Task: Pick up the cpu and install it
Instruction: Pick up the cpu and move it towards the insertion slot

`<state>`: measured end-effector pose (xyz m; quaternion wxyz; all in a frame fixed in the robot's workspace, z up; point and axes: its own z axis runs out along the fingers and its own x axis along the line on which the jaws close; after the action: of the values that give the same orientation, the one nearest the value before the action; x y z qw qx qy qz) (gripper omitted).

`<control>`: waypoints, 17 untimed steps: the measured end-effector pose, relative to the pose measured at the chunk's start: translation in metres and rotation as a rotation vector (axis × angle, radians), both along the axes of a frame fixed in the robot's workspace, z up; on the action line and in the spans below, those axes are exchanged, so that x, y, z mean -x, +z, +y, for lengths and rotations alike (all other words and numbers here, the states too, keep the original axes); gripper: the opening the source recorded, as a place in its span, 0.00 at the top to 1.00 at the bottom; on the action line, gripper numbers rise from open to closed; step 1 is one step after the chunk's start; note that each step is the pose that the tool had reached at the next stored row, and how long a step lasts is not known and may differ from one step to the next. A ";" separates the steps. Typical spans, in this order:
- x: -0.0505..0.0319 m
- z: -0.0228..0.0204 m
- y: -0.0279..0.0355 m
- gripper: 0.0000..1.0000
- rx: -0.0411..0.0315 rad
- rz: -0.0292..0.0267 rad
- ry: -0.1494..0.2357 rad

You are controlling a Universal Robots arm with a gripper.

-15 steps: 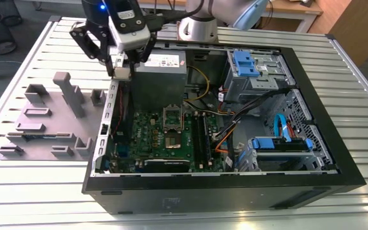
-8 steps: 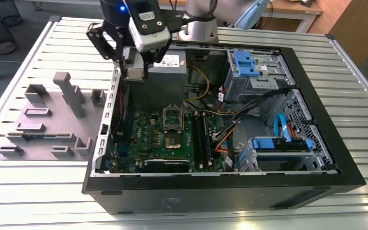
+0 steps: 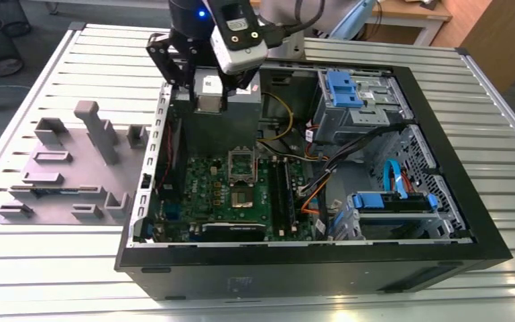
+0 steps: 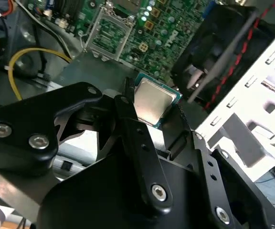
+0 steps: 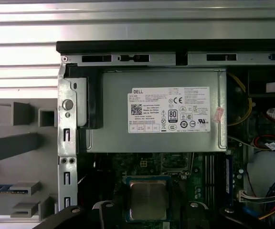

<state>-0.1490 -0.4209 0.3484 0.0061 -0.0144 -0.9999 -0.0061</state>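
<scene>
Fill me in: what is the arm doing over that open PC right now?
The gripper is shut on the cpu and holds it in the air inside the open computer case, over the edge of the grey power supply. The socket on the green motherboard lies apart from it, so the cpu is picked up but not yet installed.

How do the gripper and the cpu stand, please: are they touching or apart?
Touching. In the second wrist view the cpu sits between the black fingers of the gripper, with a finger pressed against each of two opposite edges and no gap showing.
</scene>
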 end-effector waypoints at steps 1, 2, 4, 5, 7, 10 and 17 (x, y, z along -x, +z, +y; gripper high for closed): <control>-0.0028 0.0000 0.0000 0.53 0.0000 0.0000 0.000; -0.0056 0.0000 0.0000 0.53 0.0001 -0.0001 0.000; -0.0111 0.0000 -0.0001 0.53 0.0000 -0.0001 0.000; -0.0129 0.0000 0.0000 0.53 0.0001 0.0000 0.000; -0.0149 0.0000 0.0000 0.53 0.0001 0.0000 0.000; -0.0157 0.0000 -0.0001 0.53 0.0000 -0.0001 0.000; -0.0166 -0.0006 -0.0016 0.53 -0.0008 -0.0018 0.000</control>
<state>-0.1324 -0.4216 0.3468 0.0052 -0.0143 -0.9999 -0.0065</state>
